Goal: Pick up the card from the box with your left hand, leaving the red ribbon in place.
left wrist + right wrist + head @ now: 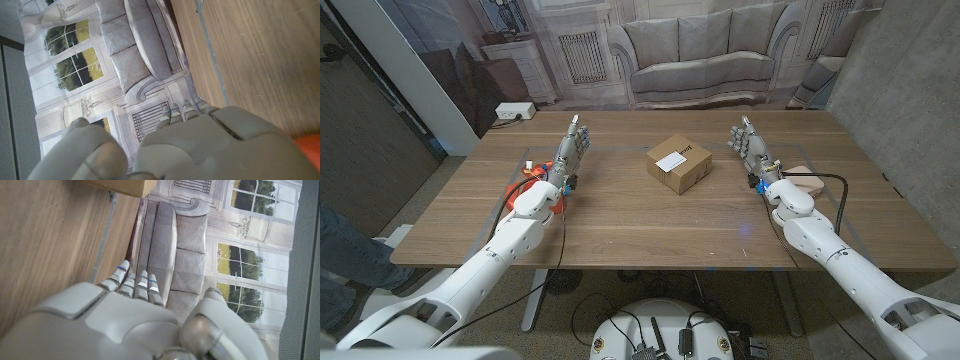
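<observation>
Left hand [572,148] and right hand [750,148] both stand upright on edge with fingers [577,130] extended, close together, holding nothing. Cardboard box [679,165] sits mid-counter [620,225] between them, nearer the far edge, well apart from both hands with bare wood all round. White card [671,158] lies on its top; print too small to read.

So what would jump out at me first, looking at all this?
Probably the two white robot arms reaching in from the near corners, the left hand and right hand open, one on each side of a small cardboard box mid-table. Then the white card on the box, and the printed sofa backdrop behind.
</observation>
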Available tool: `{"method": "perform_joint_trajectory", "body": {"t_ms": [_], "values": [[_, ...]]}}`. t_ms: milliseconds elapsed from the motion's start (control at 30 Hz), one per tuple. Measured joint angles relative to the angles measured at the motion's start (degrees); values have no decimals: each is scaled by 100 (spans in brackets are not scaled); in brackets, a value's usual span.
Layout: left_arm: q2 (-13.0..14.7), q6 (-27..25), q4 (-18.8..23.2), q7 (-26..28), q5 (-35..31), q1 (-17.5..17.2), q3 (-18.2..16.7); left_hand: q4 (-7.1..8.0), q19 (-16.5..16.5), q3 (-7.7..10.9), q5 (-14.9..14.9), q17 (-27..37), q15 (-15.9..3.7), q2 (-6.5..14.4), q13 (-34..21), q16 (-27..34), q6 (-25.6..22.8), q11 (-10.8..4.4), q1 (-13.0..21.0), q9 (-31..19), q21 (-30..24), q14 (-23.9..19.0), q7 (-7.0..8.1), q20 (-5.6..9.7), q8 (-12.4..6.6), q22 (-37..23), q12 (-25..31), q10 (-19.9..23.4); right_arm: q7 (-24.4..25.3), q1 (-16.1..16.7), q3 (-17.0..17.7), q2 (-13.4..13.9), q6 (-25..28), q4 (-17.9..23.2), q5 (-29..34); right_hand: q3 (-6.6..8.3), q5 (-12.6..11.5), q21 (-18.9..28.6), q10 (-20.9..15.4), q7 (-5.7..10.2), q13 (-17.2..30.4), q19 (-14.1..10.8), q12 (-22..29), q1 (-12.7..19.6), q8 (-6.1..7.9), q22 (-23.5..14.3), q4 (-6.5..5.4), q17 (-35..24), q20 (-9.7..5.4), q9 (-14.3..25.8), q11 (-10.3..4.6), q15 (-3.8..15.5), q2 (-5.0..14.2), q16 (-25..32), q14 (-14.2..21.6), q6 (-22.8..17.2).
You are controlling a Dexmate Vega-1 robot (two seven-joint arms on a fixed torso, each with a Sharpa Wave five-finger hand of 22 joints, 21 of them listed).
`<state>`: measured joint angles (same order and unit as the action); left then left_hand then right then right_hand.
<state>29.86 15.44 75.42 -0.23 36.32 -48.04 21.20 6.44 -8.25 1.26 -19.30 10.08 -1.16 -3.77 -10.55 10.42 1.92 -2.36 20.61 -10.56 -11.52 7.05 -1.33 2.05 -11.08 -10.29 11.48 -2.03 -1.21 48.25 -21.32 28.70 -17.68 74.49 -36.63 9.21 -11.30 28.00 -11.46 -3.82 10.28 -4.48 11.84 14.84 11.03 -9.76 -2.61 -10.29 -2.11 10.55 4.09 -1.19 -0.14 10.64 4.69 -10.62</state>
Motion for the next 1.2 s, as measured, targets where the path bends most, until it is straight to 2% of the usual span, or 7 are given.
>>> {"method": "perform_joint_trajectory", "body": {"t_ms": [167,400,933,1200], "values": [[30,-52,67,88,-47,5,0,0,0,0,0,22,0,15,0,0,0,0,10,0,0,0,0,0,0,0,0,0,-8,-16,-15,-48,-78,-91,15,0,0,0,-31,26,0,-20,1,0,24,0,0,0,16,0,-31,-13,0,0,50,-26],[33,-71,117,214,-136,9,9,-1,1,0,-23,22,0,15,0,0,-1,0,10,0,0,0,-1,0,0,0,0,0,-29,-46,-32,-80,-118,-171,29,0,0,0,-61,26,-1,-40,1,0,24,0,0,1,-3,0,0,-13,0,0,50,-26],[-74,171,134,325,-360,44,97,14,1,-15,-23,21,-52,68,1,44,-52,-49,63,1,0,-52,50,0,-44,1,46,59,-54,84,49,38,-116,-62,-35,0,0,-29,-60,25,-1,-59,1,-1,24,1,0,1,-23,-1,0,-43,0,0,79,-25],[-45,227,328,477,-586,-48,151,14,1,-15,-66,21,-89,142,1,44,-199,-70,137,1,0,-154,72,0,-89,1,84,201,-131,109,100,50,-119,-79,-133,-1,0,-71,-60,-4,-1,-90,1,-1,24,2,0,2,8,-2,0,-43,0,0,79,-54]]}}
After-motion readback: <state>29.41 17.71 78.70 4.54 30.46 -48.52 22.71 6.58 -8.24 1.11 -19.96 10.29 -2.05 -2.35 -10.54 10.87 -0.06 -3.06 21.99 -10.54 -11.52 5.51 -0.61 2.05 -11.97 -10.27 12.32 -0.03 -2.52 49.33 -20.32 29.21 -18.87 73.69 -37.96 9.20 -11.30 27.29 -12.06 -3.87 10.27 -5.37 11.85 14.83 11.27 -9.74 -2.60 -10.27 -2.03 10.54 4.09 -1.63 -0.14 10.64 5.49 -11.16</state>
